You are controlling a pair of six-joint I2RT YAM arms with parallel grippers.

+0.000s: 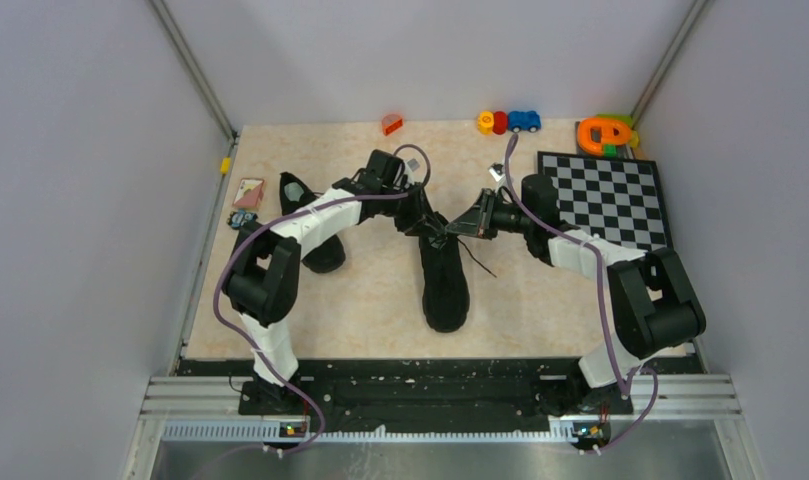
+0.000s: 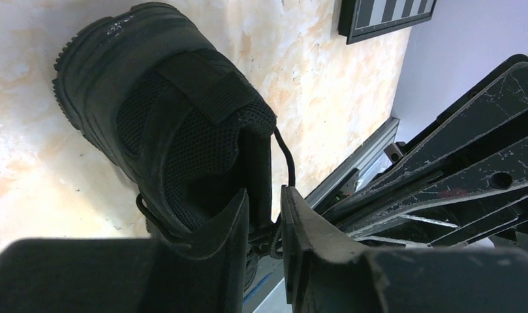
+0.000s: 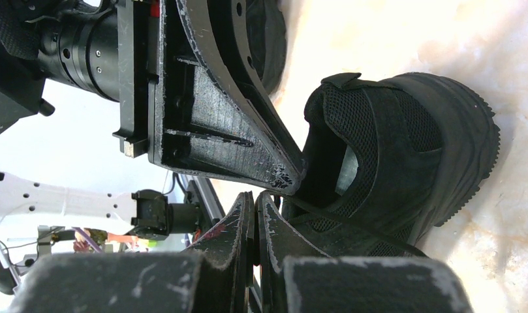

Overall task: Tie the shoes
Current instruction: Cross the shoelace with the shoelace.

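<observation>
Where the shoes lie: one black sneaker (image 1: 446,285) at table centre, toe to 6 o'clock, heel to 12; its mate (image 1: 325,255) at 9 o'clock, partly under the left arm.
Left gripper (image 2: 264,193): at the centre sneaker's collar, jaws slightly apart, a lace loop (image 2: 288,163) running into the gap, not visibly clamped.
Right gripper (image 3: 256,195): fingers pressed together, seemingly pinching a lace strand (image 3: 352,225) that crosses the collar.
Handling: likely light; soft mesh upper, stiff grippy sole.
Lace feel: thin, limp, probably slippery.
Best hold: pinch each strand near its free end.
</observation>
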